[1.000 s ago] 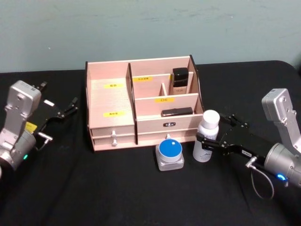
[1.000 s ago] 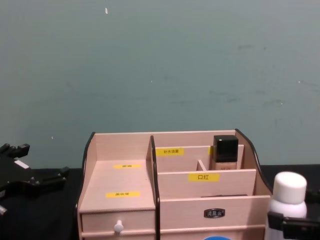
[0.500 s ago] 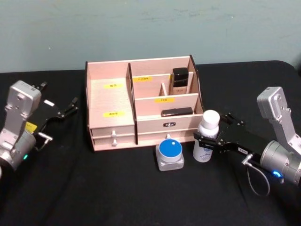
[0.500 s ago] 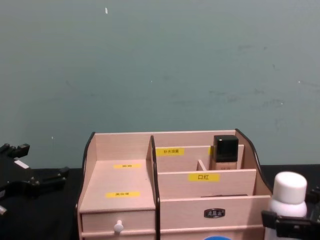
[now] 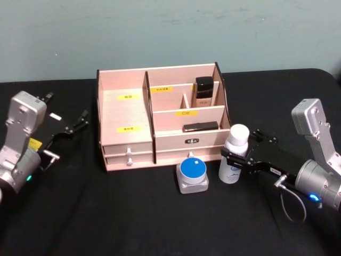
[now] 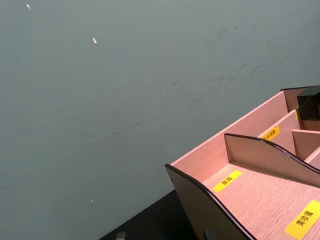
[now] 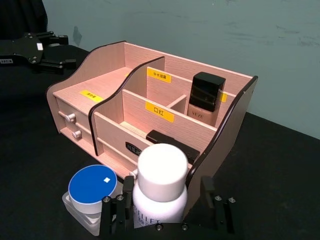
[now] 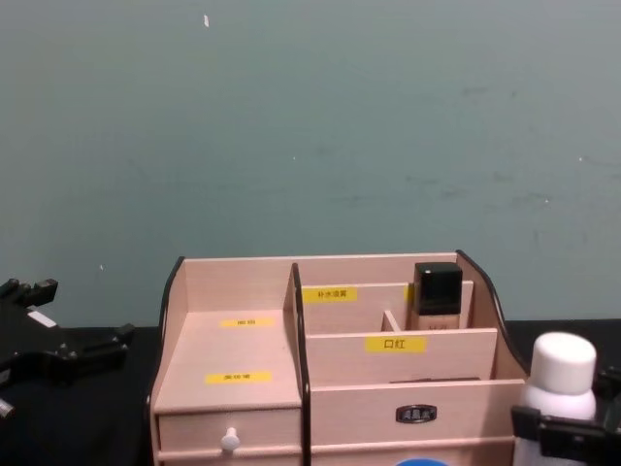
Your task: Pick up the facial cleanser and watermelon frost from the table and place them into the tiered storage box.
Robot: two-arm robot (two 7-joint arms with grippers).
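My right fingers (image 5: 240, 148) are spread wide on either side of the white bottle (image 5: 230, 170), which stands upright on the tabletop (image 5: 133, 213) just off the right front corner of the tiered storage box (image 5: 128, 141). In the right wrist view one finger (image 7: 126, 192) sits close against the bottle's shoulder, and the other finger (image 7: 208, 189) stands a little apart from it, so nothing is clamped. The bottle is smooth white plastic, round, with a broad domed cap and a small blue mark on its side.

Just beside it, in front of the drawers, the blue-lidded jar (image 5: 192, 169) rests on the tabletop: a round glossy blue lid on a squarish clear base.

The box is pale grained wood with dark curved side edges, yellow labels and white drawer knobs. A dark-capped bottle (image 5: 203, 92) stands in a rear compartment and a flat black case (image 5: 200, 126) lies in the front one.

The tabletop is covered in matte black cloth. My left fingers (image 5: 68, 109) hang parted, well to the left of the box.
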